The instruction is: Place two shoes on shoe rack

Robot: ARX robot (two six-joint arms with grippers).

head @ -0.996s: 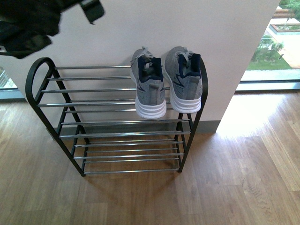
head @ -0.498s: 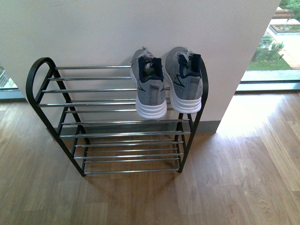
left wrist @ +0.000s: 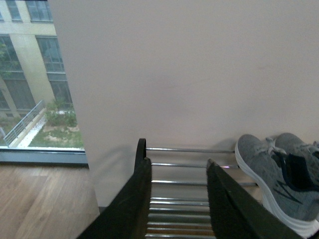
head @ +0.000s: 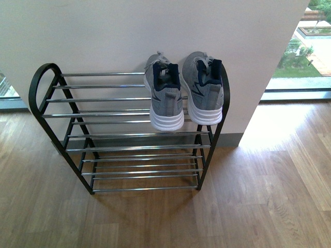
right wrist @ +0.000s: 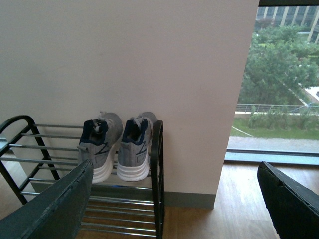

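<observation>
A second ago your left arm hung above the shoe rack (head: 103,99), at the end away from the shoes. Now it has gone from the front view. I think that means the job is done. The end sneaker (head: 203,88) and the inner sneaker (head: 165,95) sit side by side on the rack's top rods, heels toward you. Your left gripper (left wrist: 175,154) is partly spread and holds nothing. Your right gripper (right wrist: 175,165) is spread wide, also empty, and touches nothing.
</observation>
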